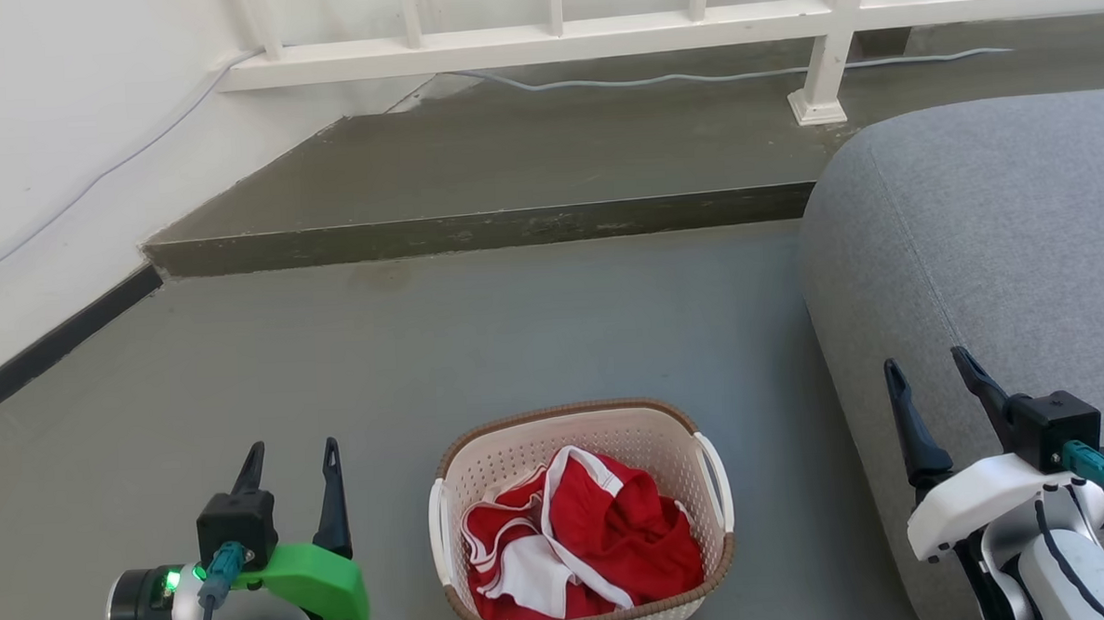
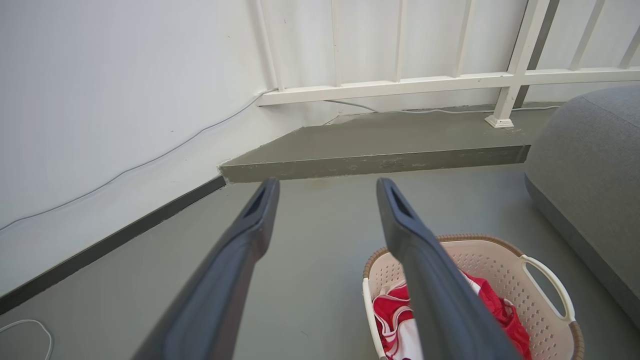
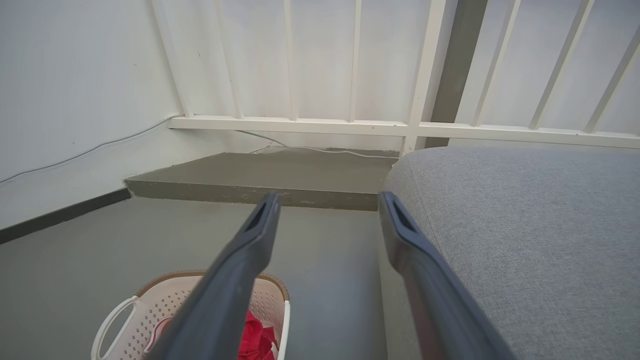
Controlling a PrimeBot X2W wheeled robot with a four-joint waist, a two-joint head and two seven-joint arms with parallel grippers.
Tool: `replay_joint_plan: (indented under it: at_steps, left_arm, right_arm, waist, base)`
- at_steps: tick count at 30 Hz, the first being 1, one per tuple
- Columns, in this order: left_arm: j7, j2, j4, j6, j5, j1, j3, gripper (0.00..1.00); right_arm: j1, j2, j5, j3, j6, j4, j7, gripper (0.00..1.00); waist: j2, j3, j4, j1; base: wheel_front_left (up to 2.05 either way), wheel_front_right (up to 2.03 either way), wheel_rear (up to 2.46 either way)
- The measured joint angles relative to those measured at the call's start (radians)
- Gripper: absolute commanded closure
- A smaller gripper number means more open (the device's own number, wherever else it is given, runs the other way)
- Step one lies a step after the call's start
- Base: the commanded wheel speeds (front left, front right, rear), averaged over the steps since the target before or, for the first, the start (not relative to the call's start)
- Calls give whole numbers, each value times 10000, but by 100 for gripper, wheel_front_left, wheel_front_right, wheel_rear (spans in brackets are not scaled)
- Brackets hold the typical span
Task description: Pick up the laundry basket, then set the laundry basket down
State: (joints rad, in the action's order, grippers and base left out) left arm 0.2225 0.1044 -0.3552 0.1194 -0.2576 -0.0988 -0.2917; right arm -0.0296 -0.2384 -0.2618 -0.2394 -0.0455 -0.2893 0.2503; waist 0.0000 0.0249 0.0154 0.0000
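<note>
**Sam:** What's the big grey thing?

**Mia:** A sofa (image 1: 996, 235). The right gripper (image 1: 925, 361) hangs by its edge. Its two fingers are spread apart, with nothing in them.

**Sam:** Where's the laundry basket (image 1: 604, 435)?

**Mia:** On the floor (image 1: 516, 330), between the two grippers. It sits to the right of the left gripper (image 1: 292, 449) and to the left of the right one. Neither touches it.

**Sam:** Is the left one spread too?

**Mia:** Yes, apart and empty.

**Sam:** What's inside the basket?

**Mia:** Red and white clothes (image 1: 608, 522).

**Sam:** So which step is this?

**Mia:** The very start, I think. The pick-up isn't begun yet.

**Sam:** What next?

**Mia:** Both grippers likely need to go down and inward, one to each of the white handles (image 1: 716, 475), then pinch.
</note>
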Motion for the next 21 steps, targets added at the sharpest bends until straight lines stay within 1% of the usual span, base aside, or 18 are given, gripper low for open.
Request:
replay_joint_plan:
  at_steps: [11,21]
  left_arm:
    - [0,-56,-90,0,0,-6,-17,0]
    - [-2,-197,94,0,0,-49,-50,0]
  right_arm:
    - [0,54,0,21,35,-84,0,0]
    - [-32,117,-13,125,102,-73,0,0]
  waist:
    - [0,-59,-8,0]
    - [0,-637,-30,0]
  base:
    - [0,0,0]
    - [0,0,0]
